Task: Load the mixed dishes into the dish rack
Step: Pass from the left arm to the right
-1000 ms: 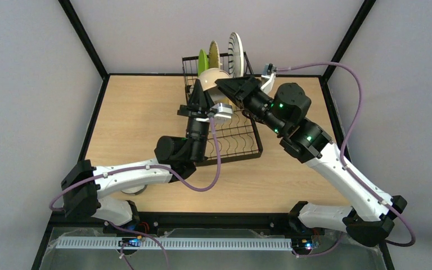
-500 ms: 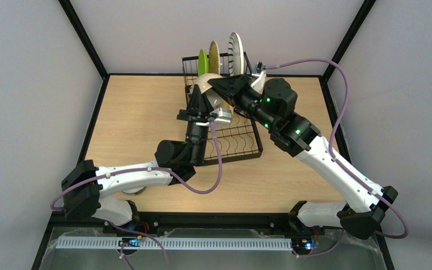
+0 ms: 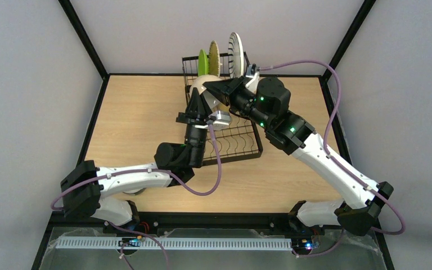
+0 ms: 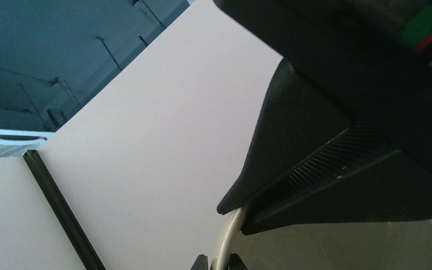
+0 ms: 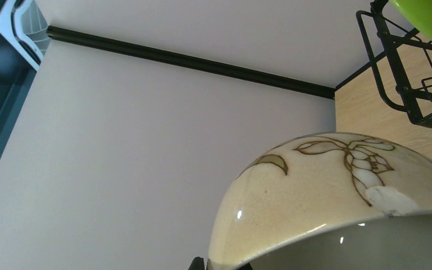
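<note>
Now gripping the cream floral bowl [image 5: 326, 185] by its rim, left end effector [image 3: 196, 94] and right end effector [image 3: 209, 85] both clenched on it, above the dish rack [image 3: 242, 143] near the green plate [image 3: 202, 61]. Risks wrenching it loose through uneven pulling, then dropping onto the wires.

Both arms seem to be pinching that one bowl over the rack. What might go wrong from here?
The left gripper and right gripper each pinch only the thin rim of the bowl, so it might slip and drop onto the dish rack. If the arms pull differently, it could be wrenched loose. The green plate stands just beyond; a swing might knock it.
</note>
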You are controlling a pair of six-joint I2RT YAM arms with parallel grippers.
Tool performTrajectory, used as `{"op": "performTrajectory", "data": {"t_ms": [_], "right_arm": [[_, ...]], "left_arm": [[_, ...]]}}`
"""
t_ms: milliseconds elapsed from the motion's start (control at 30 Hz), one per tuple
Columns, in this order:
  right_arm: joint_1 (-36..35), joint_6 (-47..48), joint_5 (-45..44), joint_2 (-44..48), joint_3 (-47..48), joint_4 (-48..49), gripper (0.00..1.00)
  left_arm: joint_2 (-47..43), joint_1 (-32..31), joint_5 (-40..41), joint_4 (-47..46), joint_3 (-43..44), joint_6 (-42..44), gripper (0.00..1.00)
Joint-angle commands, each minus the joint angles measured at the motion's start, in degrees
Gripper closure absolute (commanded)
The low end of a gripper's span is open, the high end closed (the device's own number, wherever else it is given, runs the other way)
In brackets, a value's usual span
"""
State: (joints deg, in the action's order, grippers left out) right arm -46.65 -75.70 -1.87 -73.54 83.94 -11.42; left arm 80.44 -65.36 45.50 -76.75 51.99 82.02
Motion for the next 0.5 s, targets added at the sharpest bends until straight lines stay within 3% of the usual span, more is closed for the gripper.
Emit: {"op": "performTrajectory", "data": {"t_ms": [0, 233, 467], "right_arm": [[0.91, 3.82, -4.19, -1.21, 1.28, 1.49, 1.0], [0.94, 5.38, -3.56, -0.57, 0.92, 1.54, 1.0], [0.9, 8.92, -3.41, -0.06, 1.11, 1.84, 1.0]], "left_arm": [[-2.5, -2.16, -4.81, -2.92, -0.79, -0.23, 0.98], [-3.51, -2.21, -2.57, 1.4, -0.42, -2.85, 0.98], [-7.56, -2.22, -0.32, 10.54, 0.49, -9.27, 0.85]]}}
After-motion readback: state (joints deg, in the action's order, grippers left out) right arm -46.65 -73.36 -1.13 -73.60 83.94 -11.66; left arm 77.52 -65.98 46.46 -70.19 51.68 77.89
